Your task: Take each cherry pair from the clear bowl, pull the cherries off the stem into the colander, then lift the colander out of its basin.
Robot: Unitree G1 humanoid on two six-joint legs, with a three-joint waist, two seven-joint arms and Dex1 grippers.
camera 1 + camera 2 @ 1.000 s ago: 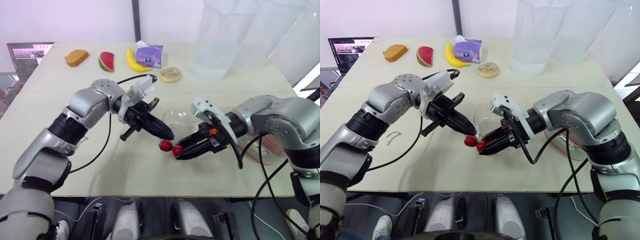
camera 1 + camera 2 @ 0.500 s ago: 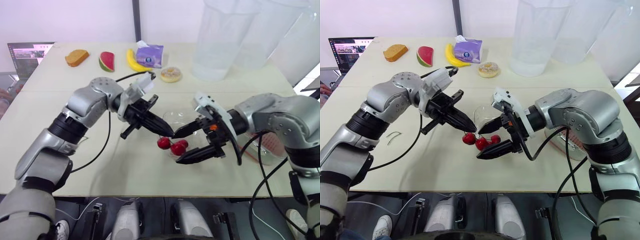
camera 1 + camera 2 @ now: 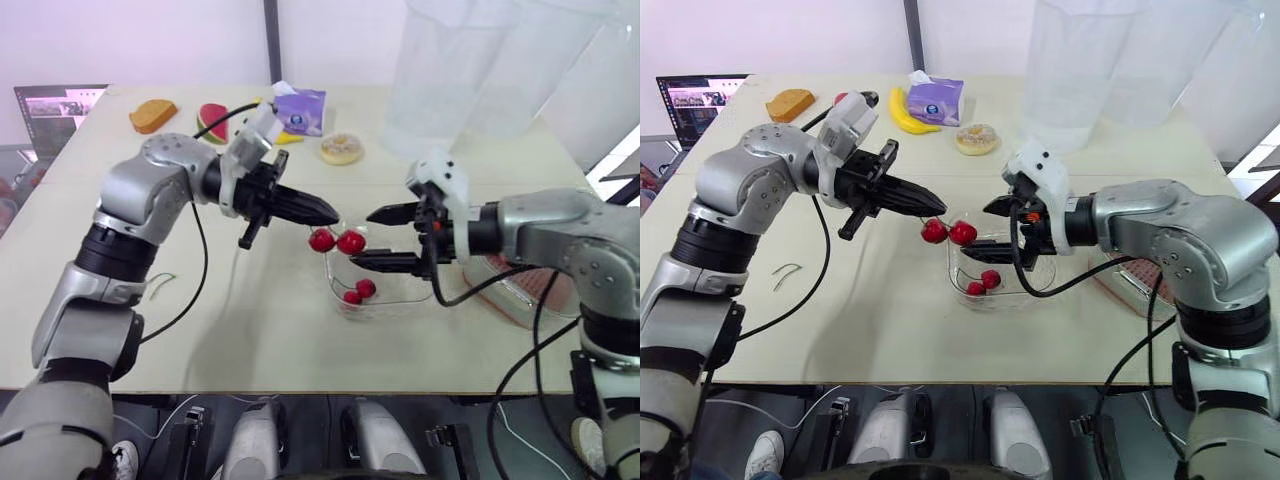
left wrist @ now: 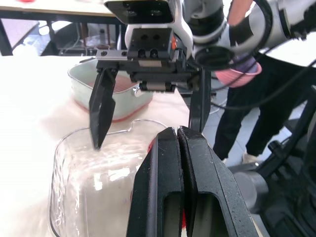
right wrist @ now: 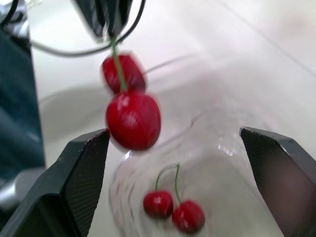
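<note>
Left gripper: we see its jaws pressed together on the thin green stem, holding it up over the table.
Cherry pair: it hangs from that stem above the near-left rim of the bowl, just beside the right gripper.
Right gripper: its jaws stand wide apart, facing the two cherries, touching neither.
Bowl: clear, with a second pair lying inside.
Colander: far right, partly behind the right arm.
Handling: we judge the cherries light, smooth and apt to slip, and the stem frail. We would close gently across one cherry's round body, then pull away from the stem.
</note>
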